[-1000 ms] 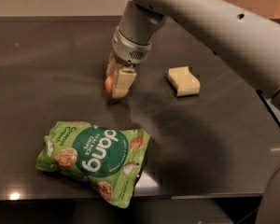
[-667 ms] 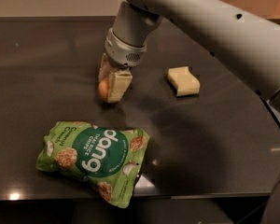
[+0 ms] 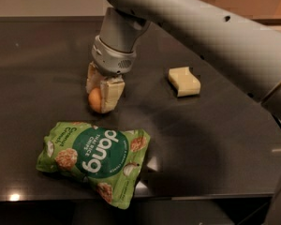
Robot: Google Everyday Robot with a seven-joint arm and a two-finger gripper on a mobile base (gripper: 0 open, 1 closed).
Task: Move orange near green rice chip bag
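The orange [image 3: 94,99] is a small round fruit between the cream-coloured fingers [image 3: 110,94] of my gripper [image 3: 101,96], low over the dark table [image 3: 33,69]. The gripper is opening around it and hangs from the grey arm that comes in from the upper right. The green rice chip bag [image 3: 94,159] lies flat just below the gripper, near the table's front edge, with its white "dang" lettering upside down. A short strip of table separates the orange from the bag's top edge.
A pale yellow wavy-edged sponge block [image 3: 184,81] lies on the table to the right of the gripper. The table's front edge runs just under the bag. The arm's thick grey link crosses the upper right of the view.
The gripper has moved left and a little toward the front with the orange in it, closer to the bag. Bag and sponge have not moved.
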